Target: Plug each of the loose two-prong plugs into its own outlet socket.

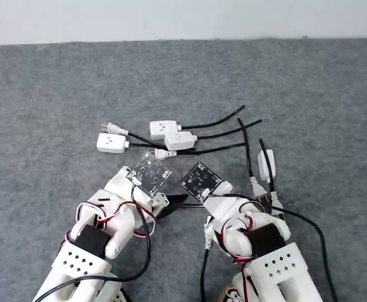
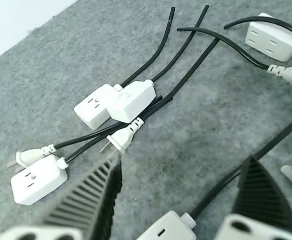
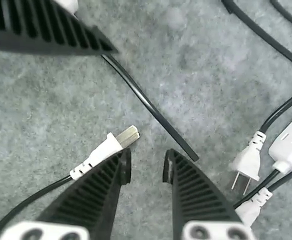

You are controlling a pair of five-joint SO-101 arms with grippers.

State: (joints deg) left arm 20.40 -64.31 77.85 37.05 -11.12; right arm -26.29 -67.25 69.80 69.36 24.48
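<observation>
A grey felt table (image 1: 309, 94) carries a cluster of white sockets (image 1: 163, 129) and loose plugs (image 1: 164, 153) at mid-frame in the high view. The left jaws gape wide and grip nothing, with a black cord (image 2: 216, 194) running between them. The right jaws are narrowly parted and empty, a white plug (image 3: 105, 148) just beside one.
</observation>
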